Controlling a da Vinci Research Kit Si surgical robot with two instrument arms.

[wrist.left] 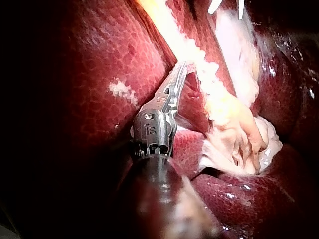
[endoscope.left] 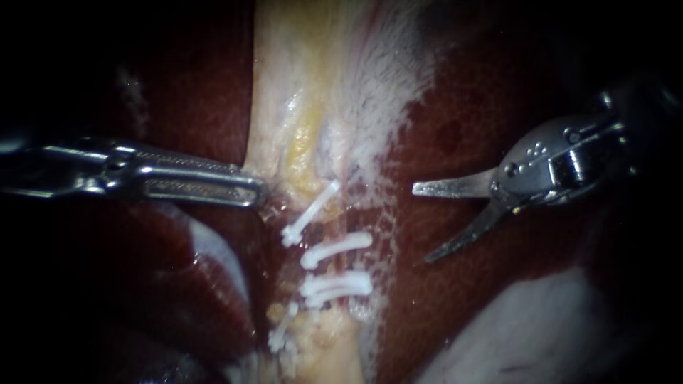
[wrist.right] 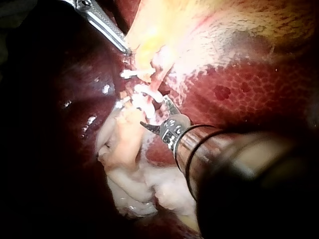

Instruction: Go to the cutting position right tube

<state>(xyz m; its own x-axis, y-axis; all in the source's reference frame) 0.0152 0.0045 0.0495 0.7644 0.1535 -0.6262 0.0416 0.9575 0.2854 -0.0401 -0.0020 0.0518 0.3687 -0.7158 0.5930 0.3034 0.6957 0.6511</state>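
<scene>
Endoscope view: our right instrument (endoscope.left: 421,224), a silvery metal shaft ending in two slim pointed blades, has its jaws spread in a wide V with nothing between them, above the dark red mottled liver (endoscope.left: 484,306). Left of the blade tips, and apart from them, lies the thin reddish right tube (endoscope.left: 347,264). Its long axis runs near to far, and three white plastic clips (endoscope.left: 336,249) cross it, one above and two close together below, leaving a short bare stretch between them. Farther left, our left instrument (endoscope.left: 257,193), silvery with long ridged jaws, is closed on the edge of the pale yellow-white band of tissue (endoscope.left: 299,107). We judge that the coming move is a leftward reach by the free right instrument. Its blades will probably have to straddle that bare stretch across the tube's axis.
</scene>
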